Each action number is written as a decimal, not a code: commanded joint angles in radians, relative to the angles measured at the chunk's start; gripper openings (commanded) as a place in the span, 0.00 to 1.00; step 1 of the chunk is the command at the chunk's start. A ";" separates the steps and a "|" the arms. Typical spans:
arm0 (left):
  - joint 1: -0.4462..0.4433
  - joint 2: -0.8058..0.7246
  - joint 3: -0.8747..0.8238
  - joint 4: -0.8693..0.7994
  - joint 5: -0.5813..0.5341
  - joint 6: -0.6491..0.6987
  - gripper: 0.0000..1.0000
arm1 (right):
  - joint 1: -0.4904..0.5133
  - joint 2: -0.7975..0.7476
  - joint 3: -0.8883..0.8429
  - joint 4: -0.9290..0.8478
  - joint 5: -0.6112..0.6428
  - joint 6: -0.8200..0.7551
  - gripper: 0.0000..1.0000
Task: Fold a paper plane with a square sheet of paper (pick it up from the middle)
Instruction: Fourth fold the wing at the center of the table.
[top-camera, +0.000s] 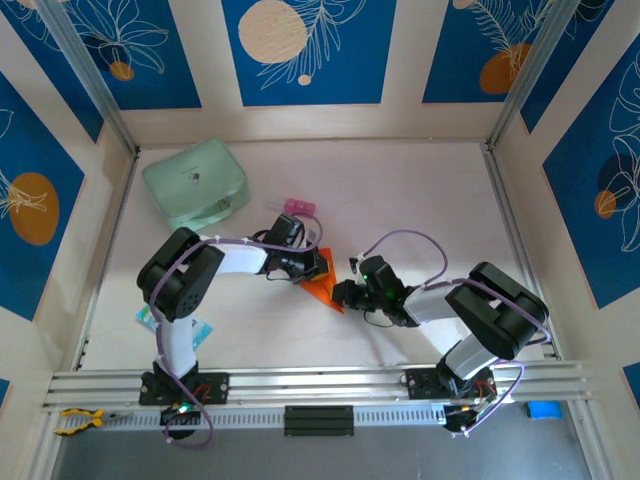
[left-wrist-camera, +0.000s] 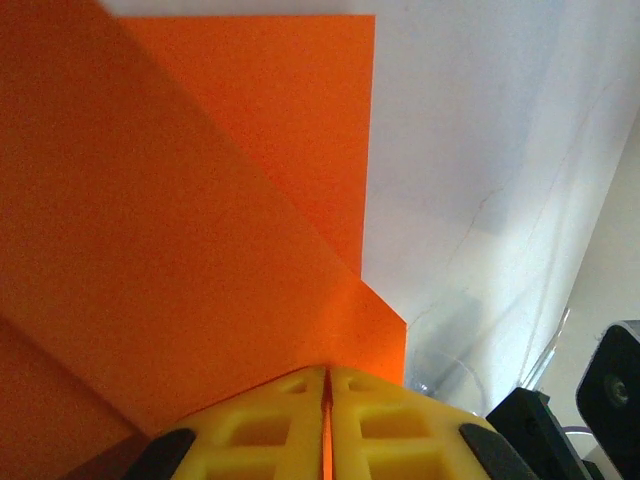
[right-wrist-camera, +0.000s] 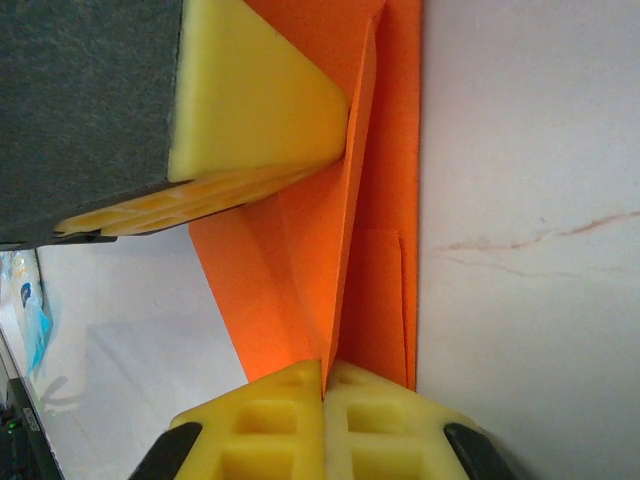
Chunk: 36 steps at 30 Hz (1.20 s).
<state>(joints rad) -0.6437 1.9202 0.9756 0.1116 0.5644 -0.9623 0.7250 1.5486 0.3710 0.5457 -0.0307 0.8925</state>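
Near the surface's (top-camera: 420, 190) middle, the folded orange paper (top-camera: 325, 288) is between both arms. From the left wrist, the left pincer (left-wrist-camera: 327, 375) is slightly open at its edge. From the right wrist, the right pincer (right-wrist-camera: 324, 368) grips its crease.

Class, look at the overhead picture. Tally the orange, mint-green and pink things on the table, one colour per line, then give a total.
Orange: 1, the folded paper
Mint-green: 1, the case
Pink: 1, the small block
Total: 3
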 joint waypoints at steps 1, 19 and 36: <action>-0.004 0.022 0.023 -0.040 -0.010 0.027 0.11 | 0.002 0.028 -0.014 -0.145 -0.022 0.010 0.05; -0.004 0.043 0.037 -0.064 -0.012 0.048 0.11 | 0.003 -0.080 -0.011 -0.227 -0.038 0.010 0.09; -0.005 0.055 0.035 -0.059 -0.001 0.056 0.11 | -0.008 -0.138 -0.004 -0.254 -0.059 0.026 0.13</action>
<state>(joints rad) -0.6510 1.9396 0.9970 0.0788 0.5758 -0.9329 0.7238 1.4292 0.3790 0.3344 -0.0578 0.9043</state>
